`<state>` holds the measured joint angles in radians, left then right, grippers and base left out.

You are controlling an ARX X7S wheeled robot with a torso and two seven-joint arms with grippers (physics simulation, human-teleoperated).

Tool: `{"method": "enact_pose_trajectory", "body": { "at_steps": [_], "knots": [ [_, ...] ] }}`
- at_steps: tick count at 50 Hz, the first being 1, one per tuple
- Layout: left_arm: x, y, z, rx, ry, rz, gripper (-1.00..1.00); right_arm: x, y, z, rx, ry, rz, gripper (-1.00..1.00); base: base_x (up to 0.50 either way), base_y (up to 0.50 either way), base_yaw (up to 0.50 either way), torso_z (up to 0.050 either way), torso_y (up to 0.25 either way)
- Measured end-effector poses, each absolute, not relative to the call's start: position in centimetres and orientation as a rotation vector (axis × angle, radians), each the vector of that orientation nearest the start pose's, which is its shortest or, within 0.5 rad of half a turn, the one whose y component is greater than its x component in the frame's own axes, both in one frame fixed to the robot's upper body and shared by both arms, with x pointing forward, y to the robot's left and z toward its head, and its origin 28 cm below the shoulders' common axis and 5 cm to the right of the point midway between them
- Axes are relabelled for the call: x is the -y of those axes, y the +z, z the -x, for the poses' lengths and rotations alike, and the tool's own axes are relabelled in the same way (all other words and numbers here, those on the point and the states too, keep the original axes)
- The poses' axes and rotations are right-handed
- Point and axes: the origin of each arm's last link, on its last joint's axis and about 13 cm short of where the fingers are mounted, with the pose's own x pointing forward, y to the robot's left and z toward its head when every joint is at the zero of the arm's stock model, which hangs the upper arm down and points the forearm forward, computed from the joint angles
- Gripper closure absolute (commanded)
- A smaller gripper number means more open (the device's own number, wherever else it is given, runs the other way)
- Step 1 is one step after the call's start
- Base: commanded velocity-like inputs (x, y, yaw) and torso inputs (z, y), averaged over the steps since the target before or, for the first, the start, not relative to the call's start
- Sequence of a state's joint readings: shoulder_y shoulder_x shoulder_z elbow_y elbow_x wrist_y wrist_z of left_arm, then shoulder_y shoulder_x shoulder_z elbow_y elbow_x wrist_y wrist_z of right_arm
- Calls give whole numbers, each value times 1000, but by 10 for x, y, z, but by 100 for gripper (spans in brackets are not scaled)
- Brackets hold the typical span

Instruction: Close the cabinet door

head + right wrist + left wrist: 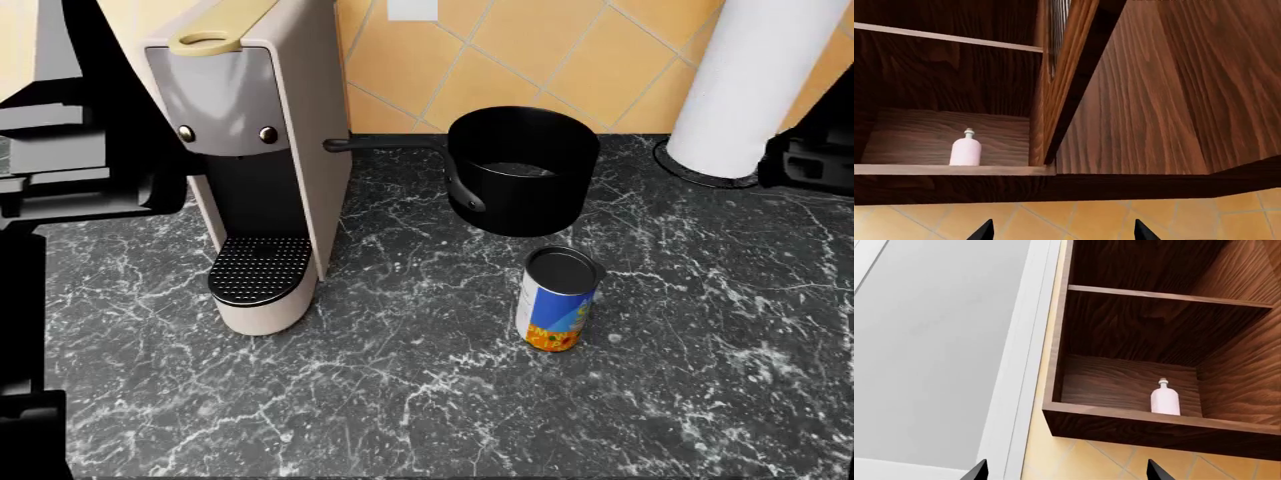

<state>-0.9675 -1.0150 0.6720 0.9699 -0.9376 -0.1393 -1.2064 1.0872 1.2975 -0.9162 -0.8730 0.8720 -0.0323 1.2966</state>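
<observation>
cabinet (pixel 947 75) open, overhead above tiled wall; door (pixel 1067 75) swung outward, seen edge-on | pink bottle (pixel 965 149) on bottom shelf (alone there) | left end effector (pixel 1064 471) tips spread, holding nothing | right end effector (pixel 1064 231) likewise | counter (pixel 400 400): coffee machine (pixel 254 150), black pot (pixel 521 170), can (pixel 557 300), apparently paper towel roll (pixel 754 80)

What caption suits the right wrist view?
Open wooden cabinet seen from below, a pink bottle alone on its bottom shelf.
</observation>
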Motion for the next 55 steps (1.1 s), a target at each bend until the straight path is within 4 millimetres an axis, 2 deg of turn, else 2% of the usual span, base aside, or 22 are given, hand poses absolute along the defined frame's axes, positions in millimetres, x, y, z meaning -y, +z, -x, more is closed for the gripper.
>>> {"method": "enact_pose_trajectory", "body": {
  "at_steps": [33,55],
  "knots": [
    [-214,284,-166,782,25,105,-100,161,293,-173,795,-303,64,-100,0,0,0,0,0],
    [-214,283,-168,779,25,103,-100,175,307,-178,826,-338,42,-100,0,0,0,0,0]
  ]
}}
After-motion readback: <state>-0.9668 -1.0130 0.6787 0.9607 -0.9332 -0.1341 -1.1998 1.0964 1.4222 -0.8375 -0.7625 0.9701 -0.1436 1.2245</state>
